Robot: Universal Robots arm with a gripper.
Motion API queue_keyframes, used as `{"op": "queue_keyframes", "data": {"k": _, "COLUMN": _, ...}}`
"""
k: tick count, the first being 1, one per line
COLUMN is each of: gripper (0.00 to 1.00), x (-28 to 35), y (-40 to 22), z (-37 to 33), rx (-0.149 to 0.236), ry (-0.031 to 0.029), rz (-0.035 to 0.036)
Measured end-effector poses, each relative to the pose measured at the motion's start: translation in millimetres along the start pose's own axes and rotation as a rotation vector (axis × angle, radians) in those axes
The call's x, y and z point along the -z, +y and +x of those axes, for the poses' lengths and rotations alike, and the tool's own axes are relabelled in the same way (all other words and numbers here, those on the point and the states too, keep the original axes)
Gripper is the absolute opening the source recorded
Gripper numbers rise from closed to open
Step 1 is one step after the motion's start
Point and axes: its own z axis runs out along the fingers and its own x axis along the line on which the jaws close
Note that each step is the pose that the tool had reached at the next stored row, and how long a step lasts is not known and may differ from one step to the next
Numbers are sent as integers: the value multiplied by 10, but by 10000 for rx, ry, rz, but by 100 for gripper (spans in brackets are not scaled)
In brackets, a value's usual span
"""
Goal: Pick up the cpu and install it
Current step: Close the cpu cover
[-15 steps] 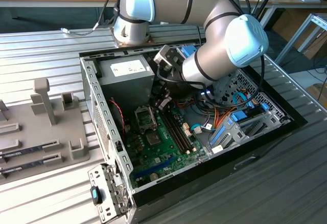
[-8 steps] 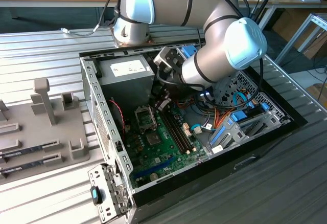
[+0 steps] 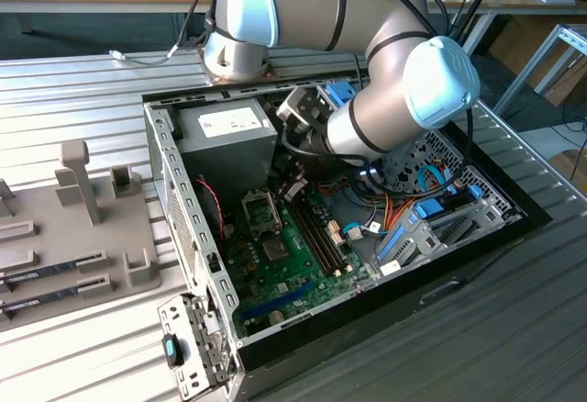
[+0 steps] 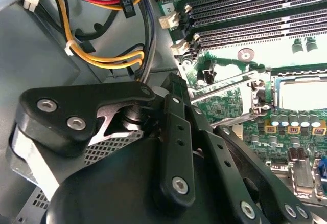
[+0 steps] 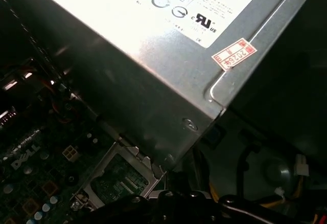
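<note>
The arm reaches down into the open computer case (image 3: 174, 200). My gripper (image 3: 294, 187) hangs just above the motherboard (image 3: 293, 264), beside the square CPU socket (image 3: 260, 210). In the second wrist view its black linkage (image 4: 173, 147) fills the near part, and past it lies the socket with its metal frame (image 4: 299, 88), glaring bright inside. In the first wrist view the socket frame (image 5: 118, 180) sits below the corner of the power-supply box. The cpu is hidden from me.
The silver power-supply box (image 3: 227, 136) (image 5: 168, 45) stands close behind the gripper. Memory slots (image 3: 321, 237) (image 4: 245, 14) run beside the socket, and bundled cables (image 4: 102, 55) lie near. A drive cage with blue clips (image 3: 431, 223) is at the exterior view's right. A grey fixture tray (image 3: 83, 228) holds memory sticks (image 3: 55, 269).
</note>
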Motion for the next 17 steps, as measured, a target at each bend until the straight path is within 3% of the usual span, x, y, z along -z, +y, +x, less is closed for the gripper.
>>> {"op": "queue_keyframes", "data": {"k": 7, "gripper": 11, "x": 54, "y": 16, "z": 5, "rx": 32, "ry": -76, "rz": -92}}
{"op": "queue_keyframes", "data": {"k": 17, "gripper": 11, "x": 105, "y": 30, "z": 4, "rx": 51, "ry": -119, "rz": -153}}
